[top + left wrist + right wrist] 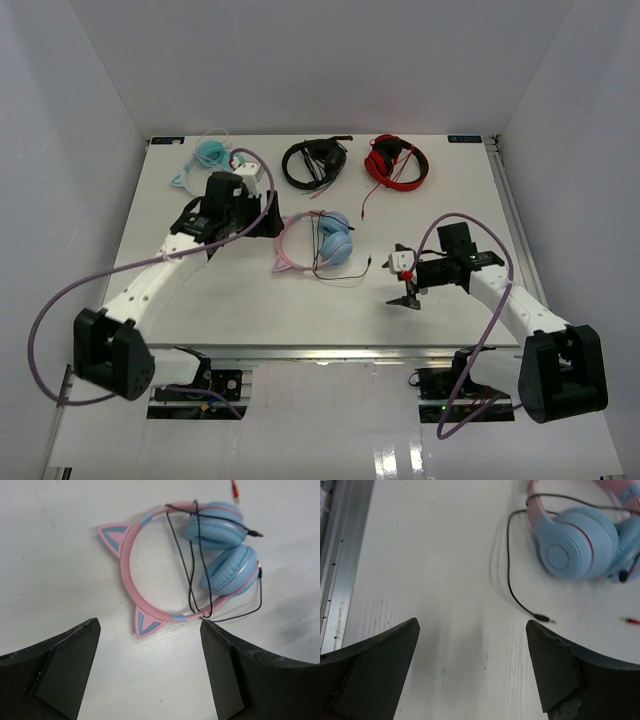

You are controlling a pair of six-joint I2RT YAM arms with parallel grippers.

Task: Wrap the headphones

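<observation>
The headphones (318, 243) lie flat mid-table, with a pink cat-ear headband (127, 565) and light blue earcups (231, 571). The thin black cable (192, 565) crosses the headband in a few loose turns. Its tail runs over the table to a free plug (543, 618). My left gripper (268, 222) is open and empty just left of the headband; the left wrist view shows it (150, 672) a short way from one cat ear, apart from it. My right gripper (407, 300) is open and empty to the right of the headphones; in its own view (472, 667) the plug lies just beyond one fingertip (547, 650).
All-teal cat-ear headphones (210, 155), black headphones (313, 162) and red headphones (395, 160) lie along the back of the table. The red cable's plug (630, 621) lies near the blue earcups. A metal rail (340, 555) runs along the table's edge.
</observation>
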